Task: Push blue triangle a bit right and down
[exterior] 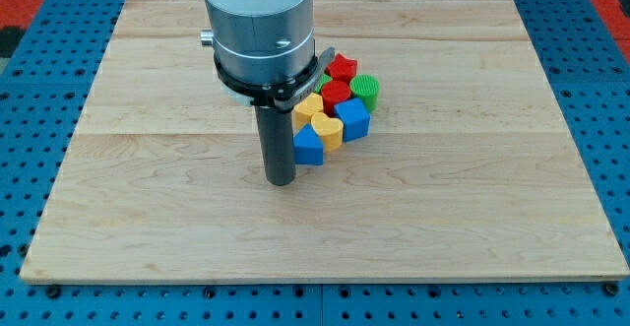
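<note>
The blue triangle (308,146) lies at the lower left of a tight cluster of blocks near the middle of the wooden board (148,208). My tip (281,181) rests on the board just left of and slightly below the blue triangle, close to touching it. The rod rises from there to the grey arm body (258,26), which hides the cluster's upper left part.
The cluster holds a yellow heart (328,129), a yellow block (308,107), a blue cube (354,119), a red block (336,94), a red star (341,67) and a green cylinder (365,90). A blue pegboard (59,16) surrounds the board.
</note>
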Robot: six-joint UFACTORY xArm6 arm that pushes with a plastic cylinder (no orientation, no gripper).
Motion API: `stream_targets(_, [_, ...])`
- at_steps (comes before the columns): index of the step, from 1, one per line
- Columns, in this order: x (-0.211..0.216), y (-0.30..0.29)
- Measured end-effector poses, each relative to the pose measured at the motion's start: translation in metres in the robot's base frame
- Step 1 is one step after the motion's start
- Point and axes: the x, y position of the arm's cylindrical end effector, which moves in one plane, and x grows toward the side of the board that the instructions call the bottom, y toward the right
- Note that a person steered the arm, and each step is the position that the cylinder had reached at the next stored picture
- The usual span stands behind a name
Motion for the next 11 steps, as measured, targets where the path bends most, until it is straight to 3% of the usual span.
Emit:
stream_targets(4, [0.004,-0.010])
stream_targets(7, [-0.052,-0.012])
stream_targets(10, [-0.043,0.081])
stream_targets(11, [-0.027,0.081])
